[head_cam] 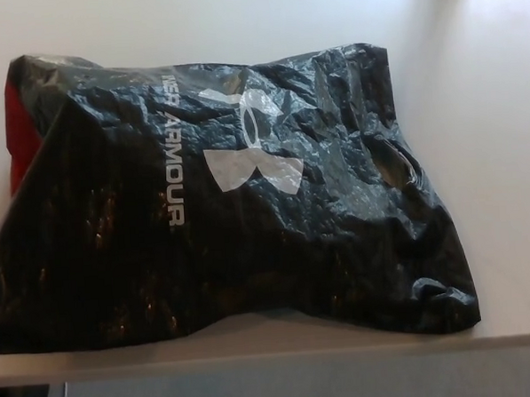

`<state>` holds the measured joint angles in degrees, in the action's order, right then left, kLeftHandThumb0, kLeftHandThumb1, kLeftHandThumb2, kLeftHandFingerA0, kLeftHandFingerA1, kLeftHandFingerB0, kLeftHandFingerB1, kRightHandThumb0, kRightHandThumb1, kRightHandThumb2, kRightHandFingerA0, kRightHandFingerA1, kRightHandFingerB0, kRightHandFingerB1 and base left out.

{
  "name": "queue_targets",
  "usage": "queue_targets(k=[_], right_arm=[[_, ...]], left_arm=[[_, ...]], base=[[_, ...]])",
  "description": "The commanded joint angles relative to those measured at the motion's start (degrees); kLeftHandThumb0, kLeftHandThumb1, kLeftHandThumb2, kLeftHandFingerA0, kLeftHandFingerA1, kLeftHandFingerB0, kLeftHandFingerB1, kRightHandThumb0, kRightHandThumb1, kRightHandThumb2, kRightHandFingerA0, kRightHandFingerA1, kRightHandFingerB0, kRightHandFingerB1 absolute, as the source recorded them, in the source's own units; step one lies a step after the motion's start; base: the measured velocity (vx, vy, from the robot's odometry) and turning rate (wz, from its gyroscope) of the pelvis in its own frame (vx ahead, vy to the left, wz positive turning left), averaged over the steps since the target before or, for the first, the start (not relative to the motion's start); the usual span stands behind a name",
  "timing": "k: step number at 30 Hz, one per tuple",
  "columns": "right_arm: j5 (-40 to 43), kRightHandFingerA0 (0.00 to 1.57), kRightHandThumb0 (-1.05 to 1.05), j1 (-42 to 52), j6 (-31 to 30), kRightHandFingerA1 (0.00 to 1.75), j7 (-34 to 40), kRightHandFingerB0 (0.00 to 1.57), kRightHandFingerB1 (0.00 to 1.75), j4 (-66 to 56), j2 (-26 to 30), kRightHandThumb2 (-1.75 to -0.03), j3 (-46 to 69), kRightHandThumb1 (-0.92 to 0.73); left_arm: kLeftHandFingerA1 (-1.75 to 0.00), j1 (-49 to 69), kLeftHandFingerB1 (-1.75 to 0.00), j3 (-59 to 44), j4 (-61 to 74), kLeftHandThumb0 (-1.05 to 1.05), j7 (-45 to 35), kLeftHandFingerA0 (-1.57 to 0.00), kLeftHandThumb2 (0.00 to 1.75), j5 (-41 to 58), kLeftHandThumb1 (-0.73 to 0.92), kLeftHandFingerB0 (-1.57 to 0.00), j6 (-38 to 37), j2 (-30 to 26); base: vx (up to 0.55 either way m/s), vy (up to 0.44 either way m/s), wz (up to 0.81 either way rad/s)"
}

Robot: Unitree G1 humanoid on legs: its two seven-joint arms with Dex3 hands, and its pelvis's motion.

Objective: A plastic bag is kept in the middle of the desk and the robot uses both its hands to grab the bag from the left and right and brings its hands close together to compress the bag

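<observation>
So there's a big crinkled black plastic bag with a white logo and lettering lying flat on the white desk, its lower edge close to the desk's front edge. A bit of red peeks out at its left end. Neither robot hand shows, so their state is unknown.

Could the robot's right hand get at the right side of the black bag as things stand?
Probably yes. The right hand is not in view, but bare desk lies open beside the plastic bag's right edge, with nothing standing in the way there.
</observation>
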<state>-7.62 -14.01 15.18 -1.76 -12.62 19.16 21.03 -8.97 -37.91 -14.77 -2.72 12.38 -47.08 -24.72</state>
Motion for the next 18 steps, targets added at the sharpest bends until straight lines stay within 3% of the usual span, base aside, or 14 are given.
queue_targets(k=[1,4,5,6,7,8,11,12,14,15,17,18], right_arm=[[1.5,0.00,-1.03,-8.4,-24.2,0.12,-4.8,0.00,0.00,11.6,1.0,-1.01,-5.2,-0.69],[0.5,0.00,-1.01,-10.1,-23.9,0.14,-3.7,0.00,0.00,17.0,-1.8,-1.02,-7.7,-0.68],[0.2,0.00,-1.01,-12.3,-24.4,0.14,-3.7,0.00,0.00,20.8,-2.5,-1.02,-8.8,-0.67],[0.2,0.00,-1.01,-14.3,-24.6,0.14,-3.5,0.00,0.00,24.2,-3.2,-1.02,-9.7,-0.67],[-0.2,0.00,-1.00,-16.0,-24.3,0.14,-3.1,0.00,0.00,27.6,-3.7,-1.01,-10.4,-0.68],[-0.3,0.00,-0.91,-16.7,-24.7,0.16,-2.9,0.00,0.00,29.6,-4.0,-0.95,-10.9,-0.63],[0.2,0.00,-0.96,-18.8,-26.3,0.12,-2.9,0.00,0.01,35.5,-5.1,-1.00,-11.9,-0.70],[0.7,0.00,-0.85,-19.9,-25.3,0.07,-3.4,0.00,0.00,40.3,-5.9,-0.93,-12.2,-0.66],[1.7,0.00,-0.87,-20.1,-22.2,0.06,-5.2,0.00,0.00,45.0,-6.0,-0.94,-12.6,-0.67],[1.5,0.00,-0.96,-20.2,-19.5,0.09,-8.1,0.00,0.02,48.9,-5.0,-1.02,-13.7,-0.72],[0.6,0.00,-0.94,-21.6,-16.5,0.09,-10.1,0.00,0.05,55.2,-3.8,-1.04,-14.9,-0.71],[0.5,0.00,-0.92,-21.6,-16.2,0.11,-10.7,0.00,0.07,57.5,-3.6,-1.05,-15.2,-0.70]], left_arm=[[-0.49,-10.3,-0.40,6.6,-20.0,-0.78,4.4,-0.39,0.74,-5.3,0.92,-0.32,13.0,0.9],[-0.50,-12.0,-0.42,8.3,-24.2,-0.73,6.0,-0.39,0.77,-6.5,0.92,-0.34,12.0,3.1],[-0.60,-13.6,-0.53,9.0,-25.8,-0.71,6.1,-0.35,1.15,-5.8,0.75,-0.27,12.3,4.6],[-0.60,-15.1,-0.53,9.7,-27.3,-0.71,5.7,-0.35,1.15,-4.8,0.75,-0.27,12.7,5.9],[-0.47,-16.7,-0.40,10.1,-28.9,-0.74,4.4,-0.32,0.76,-3.0,0.92,-0.30,14.1,7.1],[-0.47,-17.4,-0.39,10.4,-29.9,-0.74,3.6,-0.31,0.77,-1.8,0.92,-0.29,14.9,8.2],[-0.44,-18.8,-0.36,11.0,-32.4,-0.73,1.7,-0.24,0.86,0.5,0.92,-0.20,18.0,10.4],[-0.42,-18.8,-0.33,12.0,-33.4,-0.71,1.5,-0.21,0.90,0.1,0.92,-0.15,18.3,12.1],[-0.43,-18.2,-0.33,12.5,-34.1,-0.74,1.9,-0.21,0.88,0.1,0.92,-0.15,17.7,13.7],[-0.49,-17.6,-0.42,12.2,-34.3,-0.75,1.6,-0.16,1.09,1.2,0.87,-0.10,17.8,14.9],[-0.49,-17.9,-0.42,11.9,-36.7,-0.74,1.4,-0.19,1.10,1.8,0.87,-0.09,17.6,16.1],[-0.49,-17.5,-0.49,11.5,-36.9,-0.33,0.3,-0.02,1.18,3.1,0.59,0.00,18.1,17.1]], base=[[0.00,0.000,0.00],[0.00,0.000,0.00],[0.00,0.000,0.00],[0.00,0.000,0.00],[0.00,0.000,0.00],[0.00,0.000,0.00],[0.00,0.000,0.00],[0.00,0.000,0.00],[0.00,0.000,0.00],[0.00,0.000,0.00],[0.00,0.000,0.00],[0.00,0.000,0.00]])
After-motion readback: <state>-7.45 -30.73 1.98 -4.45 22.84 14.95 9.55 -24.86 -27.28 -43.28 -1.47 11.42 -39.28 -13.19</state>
